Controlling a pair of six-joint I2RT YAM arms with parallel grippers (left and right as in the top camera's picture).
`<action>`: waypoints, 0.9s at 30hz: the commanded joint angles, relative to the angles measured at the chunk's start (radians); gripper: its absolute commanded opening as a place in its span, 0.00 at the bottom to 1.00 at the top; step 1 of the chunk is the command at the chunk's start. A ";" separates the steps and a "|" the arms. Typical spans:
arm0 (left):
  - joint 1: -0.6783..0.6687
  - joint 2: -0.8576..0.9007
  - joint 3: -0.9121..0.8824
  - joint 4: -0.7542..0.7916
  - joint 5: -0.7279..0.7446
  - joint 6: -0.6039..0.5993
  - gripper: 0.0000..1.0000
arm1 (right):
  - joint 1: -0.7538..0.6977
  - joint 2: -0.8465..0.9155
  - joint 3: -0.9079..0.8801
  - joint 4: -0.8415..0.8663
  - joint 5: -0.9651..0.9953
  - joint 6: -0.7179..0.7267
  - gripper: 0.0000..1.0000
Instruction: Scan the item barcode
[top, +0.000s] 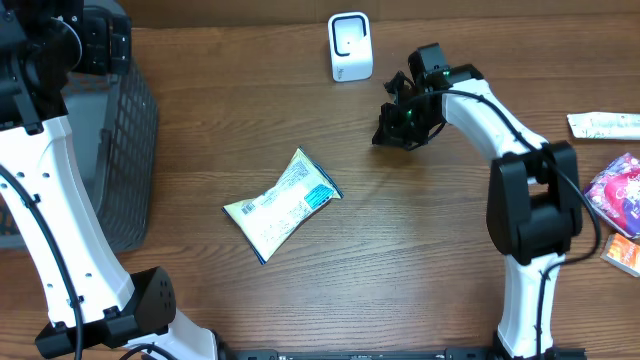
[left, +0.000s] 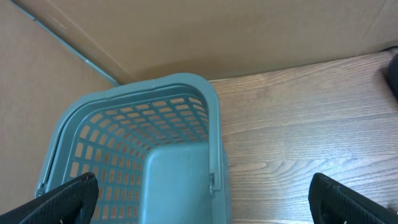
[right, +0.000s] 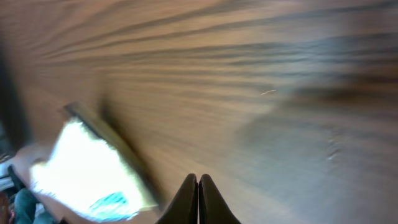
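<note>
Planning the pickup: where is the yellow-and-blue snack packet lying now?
In the overhead view, the flat yellow-and-blue plastic packet lies mid-table, between the grey mesh basket at left and the shut right pincer.

surface: wooden table (top: 400, 260) | on it: snack packet (top: 283, 203); white scanner (top: 350, 47); grey basket (top: 140, 150); packets (top: 618, 192) at right edge

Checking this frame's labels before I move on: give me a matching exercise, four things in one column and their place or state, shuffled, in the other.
Things:
1. snack packet
2. scanner
3. basket
4. right gripper

Place or state:
a. shut on nothing
b. white, standing at the far edge of the table
c. at the table's left end, below the open left gripper
d. lying flat mid-table

Pairs: 1-d, 2-b, 3-c, 4-a.
</note>
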 joint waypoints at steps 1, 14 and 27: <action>0.005 0.010 -0.003 0.004 0.011 -0.014 1.00 | 0.101 -0.099 0.031 -0.009 -0.140 -0.014 0.04; 0.006 0.010 -0.003 0.004 0.011 -0.014 1.00 | 0.401 -0.070 0.018 0.120 -0.275 -0.038 0.04; 0.005 0.010 -0.003 0.004 0.011 -0.014 1.00 | 0.436 0.189 0.011 0.258 -0.204 -0.037 0.04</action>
